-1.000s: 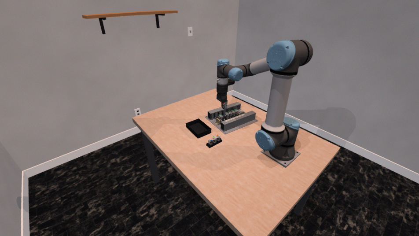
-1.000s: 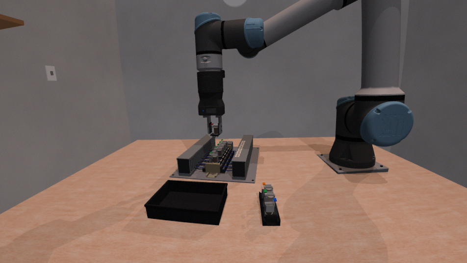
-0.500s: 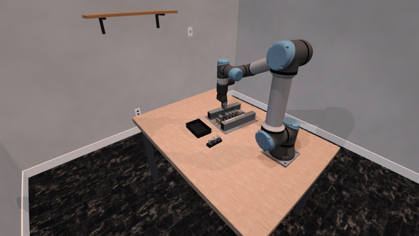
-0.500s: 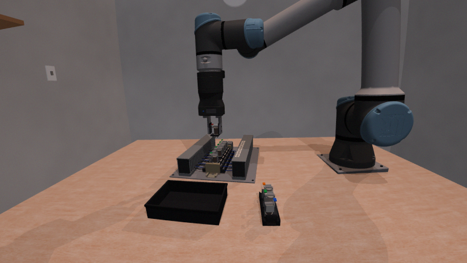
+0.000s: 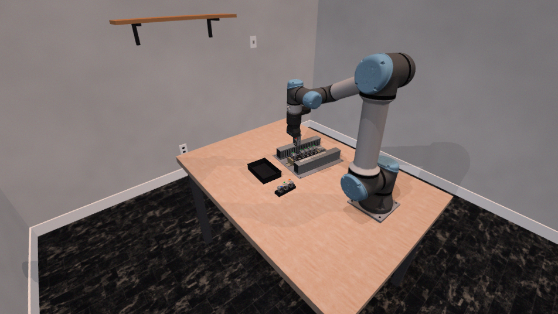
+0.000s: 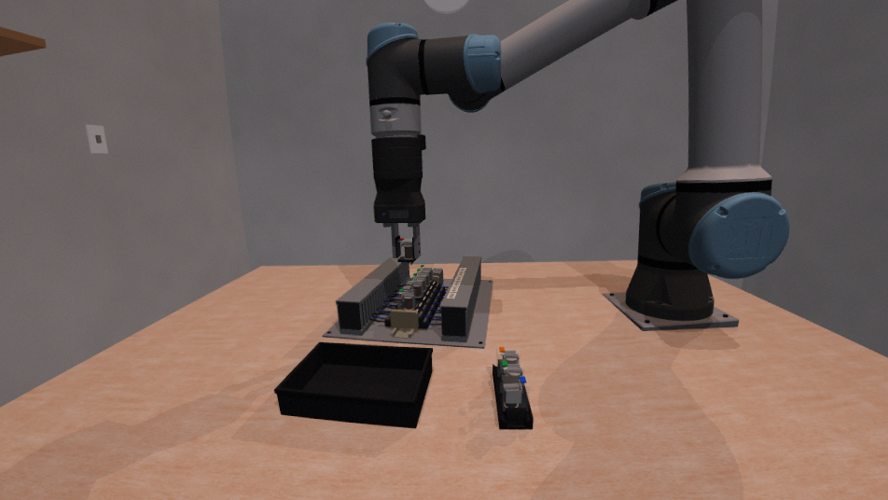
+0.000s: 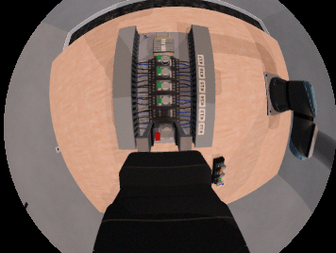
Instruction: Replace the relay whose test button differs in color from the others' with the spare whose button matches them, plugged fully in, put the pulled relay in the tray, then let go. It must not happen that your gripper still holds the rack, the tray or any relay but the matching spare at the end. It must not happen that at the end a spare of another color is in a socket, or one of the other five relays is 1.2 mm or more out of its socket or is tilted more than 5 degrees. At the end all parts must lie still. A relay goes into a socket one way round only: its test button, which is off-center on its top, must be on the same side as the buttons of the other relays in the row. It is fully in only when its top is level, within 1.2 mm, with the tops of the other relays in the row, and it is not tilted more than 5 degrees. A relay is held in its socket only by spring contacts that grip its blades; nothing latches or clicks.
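Above far end of relay row (image 6: 421, 286): gripper (image 6: 407, 251) clamped on red-button relay (image 6: 408, 249), clear of socket. Tray (image 6: 355, 383) near side of row, spares holder (image 6: 513, 391) beside it. Risks: relay slipping in transit; swing clipping neighbouring green-button relays or wire duct (image 6: 369, 297).

Wooden shelf (image 5: 173, 18) on black brackets hung high on the wall, a wall switch plate (image 5: 253, 41) beside it, an outlet (image 5: 182, 148) sat behind the desk's far-left corner
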### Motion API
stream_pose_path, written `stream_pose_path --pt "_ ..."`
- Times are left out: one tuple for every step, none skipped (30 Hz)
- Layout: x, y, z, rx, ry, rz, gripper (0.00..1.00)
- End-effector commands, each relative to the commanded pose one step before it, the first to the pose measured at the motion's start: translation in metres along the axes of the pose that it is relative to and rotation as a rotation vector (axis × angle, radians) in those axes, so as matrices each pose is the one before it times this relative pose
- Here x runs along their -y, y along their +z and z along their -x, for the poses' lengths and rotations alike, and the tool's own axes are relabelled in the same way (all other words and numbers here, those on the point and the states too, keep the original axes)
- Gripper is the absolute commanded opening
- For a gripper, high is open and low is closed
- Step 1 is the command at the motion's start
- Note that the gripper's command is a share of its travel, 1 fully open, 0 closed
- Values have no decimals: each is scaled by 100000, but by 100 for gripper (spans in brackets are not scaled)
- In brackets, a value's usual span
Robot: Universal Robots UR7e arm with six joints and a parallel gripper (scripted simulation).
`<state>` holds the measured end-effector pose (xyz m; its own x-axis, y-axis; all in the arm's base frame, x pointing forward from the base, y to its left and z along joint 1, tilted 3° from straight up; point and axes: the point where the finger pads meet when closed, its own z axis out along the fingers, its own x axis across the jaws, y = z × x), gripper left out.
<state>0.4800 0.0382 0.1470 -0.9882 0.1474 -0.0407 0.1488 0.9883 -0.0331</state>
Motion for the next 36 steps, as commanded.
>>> stream_pose_path --pt "-4710 877 211 28 -129 71 0" --pt "0 0 0 0 0 0 0" --pt "0 0 0 0 0 0 0" --pt "0 0 0 0 0 0 0" --pt "0 0 0 0 0 0 0" --pt "0 0 0 0 0 0 0" --pt "0 0 0 0 0 0 0" --pt "0 0 0 0 0 0 0" --pt "0 0 0 0 0 0 0" --pt "0 0 0 0 0 0 0" --pt "0 0 0 0 0 0 0" --pt "0 0 0 0 0 0 0" --pt "0 0 0 0 0 0 0" --pt "-1115 219 21 -20 -71 34 0" --pt "-1175 226 51 6 18 -4 0" --pt "-1175 226 51 6 18 -4 0" --pt "-1175 226 51 6 18 -4 0" --pt "-1175 226 51 6 18 -4 0" --pt "0 0 0 0 0 0 0" --pt "0 0 0 0 0 0 0" --pt "0 0 0 0 0 0 0" --pt "0 0 0 0 0 0 0" --pt "0 0 0 0 0 0 0" --pt "0 0 0 0 0 0 0" --pt "0 0 0 0 0 0 0" --pt "0 0 0 0 0 0 0" --pt "0 0 0 0 0 0 0" --pt "0 0 0 0 0 0 0" --pt "0 0 0 0 0 0 0" --pt "0 0 0 0 0 0 0" --pt "-1115 220 22 -20 -69 29 0" --pt "-1176 225 55 6 17 -2 0" --pt "-1176 225 54 6 17 -2 0" --pt "-1176 225 54 6 17 -2 0" --pt "-1176 225 54 6 17 -2 0" --pt "0 0 0 0 0 0 0"
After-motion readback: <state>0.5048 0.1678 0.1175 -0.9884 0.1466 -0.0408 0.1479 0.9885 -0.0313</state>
